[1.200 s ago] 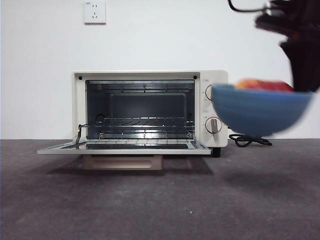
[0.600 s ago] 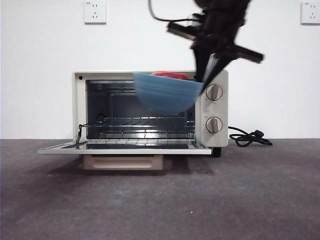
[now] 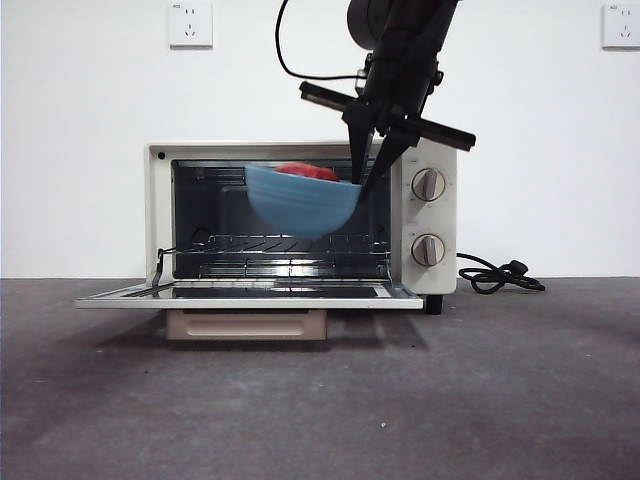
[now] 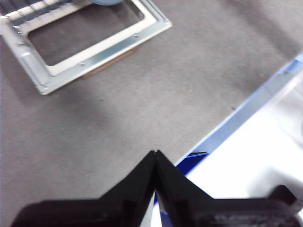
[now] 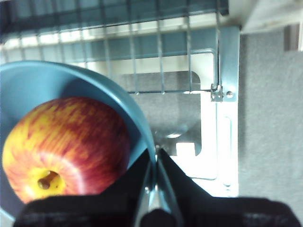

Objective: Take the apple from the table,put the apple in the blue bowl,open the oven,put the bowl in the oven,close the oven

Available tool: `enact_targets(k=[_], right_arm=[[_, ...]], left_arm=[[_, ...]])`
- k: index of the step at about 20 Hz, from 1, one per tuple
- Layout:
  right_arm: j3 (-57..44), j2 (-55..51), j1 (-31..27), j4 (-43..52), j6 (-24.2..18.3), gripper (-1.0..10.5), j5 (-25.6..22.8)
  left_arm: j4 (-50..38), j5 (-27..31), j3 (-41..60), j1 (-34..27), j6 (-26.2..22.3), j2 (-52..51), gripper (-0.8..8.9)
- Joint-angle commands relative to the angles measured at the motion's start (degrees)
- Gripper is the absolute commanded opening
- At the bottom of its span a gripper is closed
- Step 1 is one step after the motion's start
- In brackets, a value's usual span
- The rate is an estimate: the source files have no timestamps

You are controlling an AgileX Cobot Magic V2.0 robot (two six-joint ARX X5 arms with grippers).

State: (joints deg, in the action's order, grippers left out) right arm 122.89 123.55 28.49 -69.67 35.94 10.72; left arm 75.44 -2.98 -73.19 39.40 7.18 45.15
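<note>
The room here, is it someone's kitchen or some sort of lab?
Probably a test bench rather than a kitchen. The oven stands alone on a bare grey table against a plain white wall with sockets, and the right gripper, not a person, holds the blue bowl with the apple.

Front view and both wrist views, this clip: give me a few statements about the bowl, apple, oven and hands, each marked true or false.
1. The oven door is shut. False: it is folded down flat, open.
2. The apple lies inside the blue bowl. True.
3. The right hand grips the bowl by its rim. True.
4. The bowl rests on the table. False: it is held in the air at the oven's opening, above the wire rack.
5. The left hand holds the bowl too. False: its jaws are shut on nothing, above the table beside the open door.
</note>
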Motion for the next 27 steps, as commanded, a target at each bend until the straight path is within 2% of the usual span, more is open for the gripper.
enact_targets(k=[1, 4, 10, 13, 24, 27], right_arm=[[0.26, 1.25, -0.44, 1.4, 3.82, -0.2, -0.28], [0.31, 1.25, -0.98, 4.22, 7.34, -0.2, -0.52], [0.26, 1.25, -2.36, 3.98, 11.06, -0.2, -2.38], [0.22, 1.36, -2.36, 3.37, 11.02, -0.2, -4.85], [0.22, 2.99, -2.32, 5.25, 10.21, -0.1, -5.6], [0.22, 2.99, -2.32, 5.7, 10.03, 0.8, -5.57]], left_arm=[[0.04, 3.28, -0.22, 0.09, 0.83, -0.66, -0.06], [0.04, 4.63, -0.22, 0.09, 0.81, -1.31, -0.06], [0.04, 4.5, -0.22, 0.07, 0.81, -2.16, -0.06], [0.04, 4.5, -0.22, 0.07, 0.81, -2.19, -0.06], [0.04, 4.5, -0.22, 0.07, 0.83, -2.21, -0.06], [0.04, 4.5, -0.22, 0.07, 0.81, -2.21, -0.06]])
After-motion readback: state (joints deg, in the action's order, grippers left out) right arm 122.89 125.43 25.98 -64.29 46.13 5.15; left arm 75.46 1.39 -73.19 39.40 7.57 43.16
